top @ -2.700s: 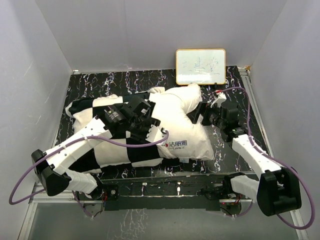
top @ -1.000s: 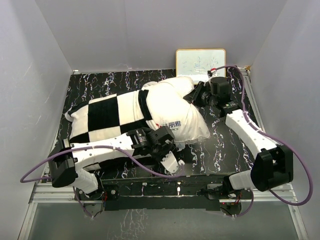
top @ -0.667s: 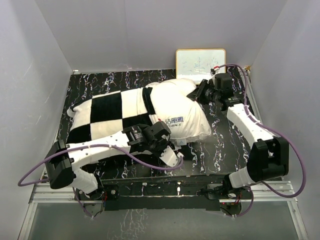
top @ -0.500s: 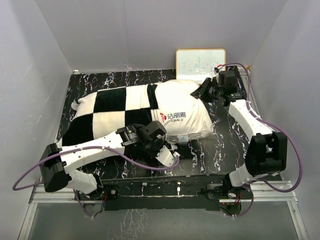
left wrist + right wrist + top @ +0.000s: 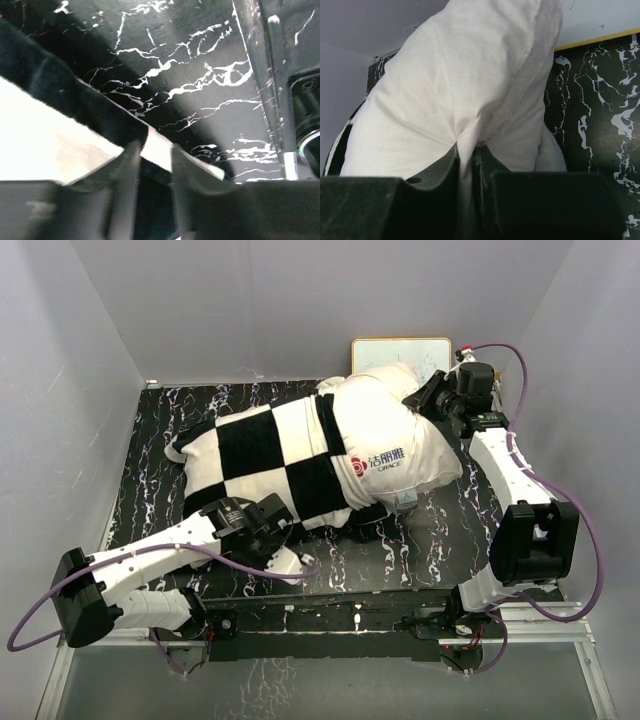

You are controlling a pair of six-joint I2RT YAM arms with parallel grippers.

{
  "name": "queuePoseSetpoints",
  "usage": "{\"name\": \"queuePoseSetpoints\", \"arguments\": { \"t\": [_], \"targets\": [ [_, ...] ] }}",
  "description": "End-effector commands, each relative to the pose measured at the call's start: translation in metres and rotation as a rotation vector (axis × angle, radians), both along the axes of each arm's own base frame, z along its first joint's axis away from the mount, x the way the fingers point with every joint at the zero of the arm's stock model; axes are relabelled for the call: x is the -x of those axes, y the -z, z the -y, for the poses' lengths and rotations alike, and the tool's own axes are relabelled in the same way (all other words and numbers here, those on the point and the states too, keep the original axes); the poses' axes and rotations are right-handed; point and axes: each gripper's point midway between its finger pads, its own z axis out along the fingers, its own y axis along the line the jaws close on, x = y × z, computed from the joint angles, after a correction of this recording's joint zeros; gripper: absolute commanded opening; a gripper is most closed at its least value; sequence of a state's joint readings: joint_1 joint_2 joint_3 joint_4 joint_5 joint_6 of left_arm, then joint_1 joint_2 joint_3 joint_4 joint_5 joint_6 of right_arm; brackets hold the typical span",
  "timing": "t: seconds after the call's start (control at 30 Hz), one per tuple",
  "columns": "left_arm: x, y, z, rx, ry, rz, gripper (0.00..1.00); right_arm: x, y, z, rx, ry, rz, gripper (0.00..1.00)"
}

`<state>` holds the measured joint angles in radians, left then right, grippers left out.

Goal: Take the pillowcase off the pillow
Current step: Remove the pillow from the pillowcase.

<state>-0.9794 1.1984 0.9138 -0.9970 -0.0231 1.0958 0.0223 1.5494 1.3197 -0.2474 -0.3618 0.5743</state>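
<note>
The pillow (image 5: 390, 430) lies across the table, its bare white right end with a red logo raised toward the back right. My right gripper (image 5: 434, 400) is shut on the pillow's top corner; the right wrist view shows white pillow (image 5: 470, 75) cloth pinched between the right gripper (image 5: 467, 148) jaws. The checkered pillowcase (image 5: 260, 455) covers the pillow's left two thirds. My left gripper (image 5: 290, 545) sits low at the pillowcase's near edge. In the left wrist view the left gripper (image 5: 152, 148) jaws stand slightly apart, with the pillowcase (image 5: 45, 85) hem just beyond the tips and nothing between them.
A whiteboard (image 5: 385, 348) leans on the back wall, partly hidden by the raised pillow. The black marbled table (image 5: 165, 410) is walled on three sides. A metal rail (image 5: 350, 602) runs along the near edge, close to the left gripper (image 5: 280, 75).
The right arm has pulled the pillow corner up and toward the back right, dragging pillow and pillowcase that way. The left gripper has drawn back left along the near edge, away from the logo end.
</note>
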Motion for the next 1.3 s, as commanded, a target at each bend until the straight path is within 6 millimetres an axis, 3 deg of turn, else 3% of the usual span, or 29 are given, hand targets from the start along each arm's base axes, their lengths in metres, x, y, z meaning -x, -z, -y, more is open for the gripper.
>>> {"name": "queuePoseSetpoints", "arguments": {
  "t": [0.0,0.07,0.2,0.27,0.37,0.53,0.63,0.7,0.77,0.83,0.9,0.93,0.97,1.0,1.1,1.2,1.27],
  "targets": [
    [-0.007,-0.045,0.039,0.208,-0.007,0.023,0.45,0.008,-0.072,-0.040,0.025,-0.107,0.289,0.08],
    [-0.022,-0.075,0.069,0.335,-0.018,0.072,0.56,0.024,-0.077,-0.056,0.051,-0.163,0.376,0.08],
    [-0.066,-0.151,0.124,0.631,-0.136,0.151,0.63,0.056,-0.084,-0.077,0.106,-0.244,0.537,0.08],
    [-0.094,-0.179,0.135,0.724,-0.257,0.127,0.65,0.065,-0.080,-0.080,0.124,-0.267,0.545,0.08],
    [-0.141,-0.205,0.141,0.811,-0.466,0.071,0.66,0.083,-0.067,-0.083,0.143,-0.290,0.558,0.08],
    [-0.210,-0.202,0.128,0.876,-0.823,0.026,0.69,0.116,-0.028,-0.093,0.264,-0.308,0.595,0.08],
    [-0.243,-0.188,0.109,0.878,-0.994,0.028,0.70,0.131,-0.009,-0.092,0.306,-0.305,0.596,0.08],
    [-0.260,-0.168,0.097,0.847,-1.098,-0.004,0.77,0.138,-0.002,-0.091,0.309,-0.300,0.599,0.08],
    [-0.265,-0.147,0.092,0.808,-1.181,-0.086,0.84,0.144,0.003,-0.092,0.309,-0.313,0.598,0.08],
    [-0.258,-0.127,0.094,0.757,-1.222,-0.200,0.89,0.146,0.006,-0.093,0.313,-0.328,0.578,0.09],
    [-0.245,-0.114,0.101,0.722,-1.207,-0.295,0.84,0.143,0.008,-0.092,0.314,-0.317,0.540,0.19],
    [-0.241,-0.108,0.102,0.712,-1.200,-0.319,0.76,0.141,0.007,-0.089,0.310,-0.292,0.518,0.31],
    [-0.237,-0.103,0.103,0.705,-1.193,-0.334,0.67,0.137,0.003,-0.085,0.300,-0.253,0.499,0.53],
    [-0.233,-0.100,0.102,0.701,-1.182,-0.344,0.58,0.133,-0.001,-0.082,0.291,-0.222,0.482,0.66],
    [-0.218,-0.089,0.099,0.682,-1.145,-0.368,0.30,0.120,-0.022,-0.077,0.244,-0.165,0.443,0.94],
    [-0.201,-0.084,0.094,0.669,-1.124,-0.385,0.04,0.100,-0.041,-0.074,0.158,-0.109,0.352,0.98],
    [-0.194,-0.084,0.089,0.673,-1.110,-0.371,0.00,0.090,-0.048,-0.076,0.085,-0.087,0.280,0.98]
  ]
}}
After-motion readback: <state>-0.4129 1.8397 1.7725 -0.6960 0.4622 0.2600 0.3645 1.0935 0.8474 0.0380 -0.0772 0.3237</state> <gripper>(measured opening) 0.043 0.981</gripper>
